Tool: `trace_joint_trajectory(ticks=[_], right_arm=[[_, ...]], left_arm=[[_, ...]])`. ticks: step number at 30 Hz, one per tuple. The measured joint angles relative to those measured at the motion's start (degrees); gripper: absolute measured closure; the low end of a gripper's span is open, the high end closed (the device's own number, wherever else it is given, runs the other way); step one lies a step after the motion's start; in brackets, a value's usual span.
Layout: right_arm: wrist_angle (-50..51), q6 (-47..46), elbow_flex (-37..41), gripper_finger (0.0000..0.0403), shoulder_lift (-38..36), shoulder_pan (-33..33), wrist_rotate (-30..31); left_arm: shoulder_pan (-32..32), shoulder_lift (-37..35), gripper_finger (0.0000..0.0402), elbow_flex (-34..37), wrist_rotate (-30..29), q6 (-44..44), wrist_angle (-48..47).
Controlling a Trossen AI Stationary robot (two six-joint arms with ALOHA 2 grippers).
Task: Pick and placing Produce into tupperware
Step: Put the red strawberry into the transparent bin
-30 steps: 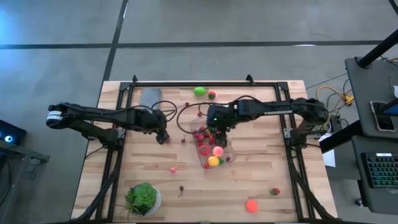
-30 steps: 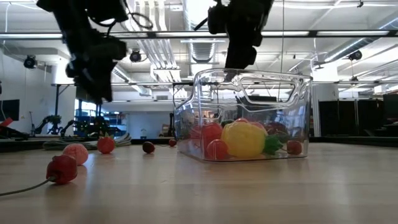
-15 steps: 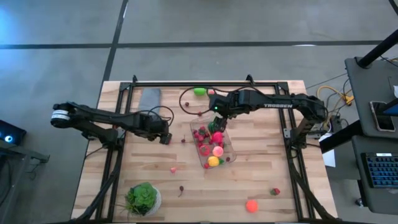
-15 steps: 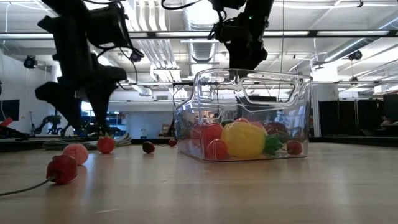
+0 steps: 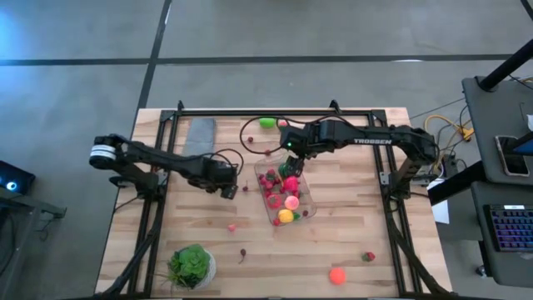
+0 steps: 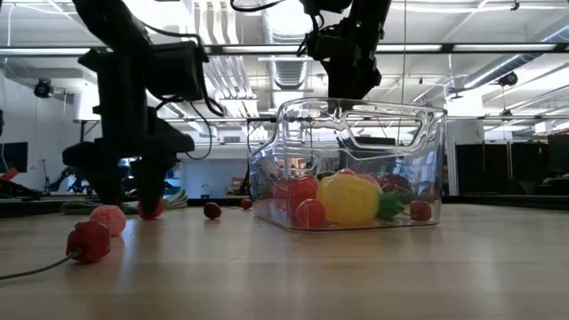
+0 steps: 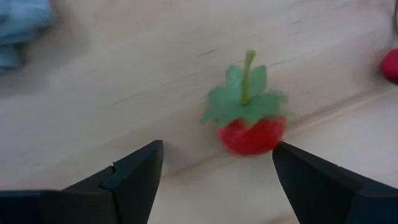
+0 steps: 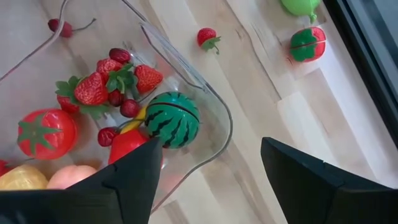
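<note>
My left gripper (image 7: 217, 168) is open and low over the table, left of the tupperware (image 5: 307, 197). Its fingers stand on either side of a red strawberry with green leaves (image 7: 250, 124) that lies on the wood; I cannot tell whether either finger touches it. My right gripper (image 8: 208, 162) is open and empty, above the far end of the clear tub (image 8: 214, 106). The tub holds a striped green melon (image 8: 173, 119), strawberries, a tomato, and yellow and pink pieces. In the low view the left gripper (image 6: 129, 182) reaches down among loose berries.
A leafy green head in a white bowl (image 5: 191, 265) sits at the near left and a grey cloth (image 5: 200, 132) at the far left. Loose pieces include green (image 5: 266, 122) and red (image 5: 283, 125) at the far edge, an orange fruit (image 5: 336, 275), a strawberry (image 5: 368, 257) and small berries (image 5: 231, 227).
My left gripper has moved toward the tub and the near edge, and has come down close to the table over the strawberry. My right gripper shifted toward the far edge, to the tub's far end, then stayed still.
</note>
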State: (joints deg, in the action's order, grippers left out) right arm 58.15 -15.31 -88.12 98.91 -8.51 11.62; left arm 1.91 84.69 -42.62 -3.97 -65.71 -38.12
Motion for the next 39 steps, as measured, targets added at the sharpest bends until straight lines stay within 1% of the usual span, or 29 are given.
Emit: trace_joint_trajectory(ticks=[5, 8, 13, 17, 20, 29, 36, 39], right_arm=[[-0.1, 1.4, 0.0, 0.0143, 0.2, -0.4, 0.1], [-0.2, 2.3, 0.0, 0.0145, 0.5, -0.5, 0.2], [-0.5, 2.3, 0.1, 0.0145, 0.5, -0.7, 0.3], [-0.6, 2.4, 0.2, 0.0145, 0.5, -1.0, 0.3], [-0.7, 2.3, 0.2, 0.0145, 0.5, -1.0, 0.3], [-1.8, 2.3, 0.2, 0.0145, 0.5, -1.0, 0.4], [-2.0, 2.4, 0.3, 0.0145, 0.5, -1.0, 0.4], [-2.2, 2.5, 0.3, 0.0145, 0.5, -1.2, 0.4]], left_arm=[[-0.1, 2.2, 0.0126, -0.9, 0.1, 0.4, -0.1], [-0.1, 2.2, 0.0148, -1.2, -0.1, 0.5, -0.4], [-0.1, 0.7, 0.0188, -1.3, -2.1, 0.5, 0.8], [0.0, 0.7, 0.0209, -1.3, -2.3, 1.0, 3.0], [-0.1, 0.8, 0.0218, -1.3, -2.6, 1.6, 4.5], [-0.1, 3.8, 0.0234, -1.5, -3.7, 3.2, 4.6], [-0.1, 4.4, 0.0262, -2.4, -4.0, 3.6, 3.8], [-0.1, 4.4, 0.0268, -3.3, -3.9, 4.7, 4.5]])
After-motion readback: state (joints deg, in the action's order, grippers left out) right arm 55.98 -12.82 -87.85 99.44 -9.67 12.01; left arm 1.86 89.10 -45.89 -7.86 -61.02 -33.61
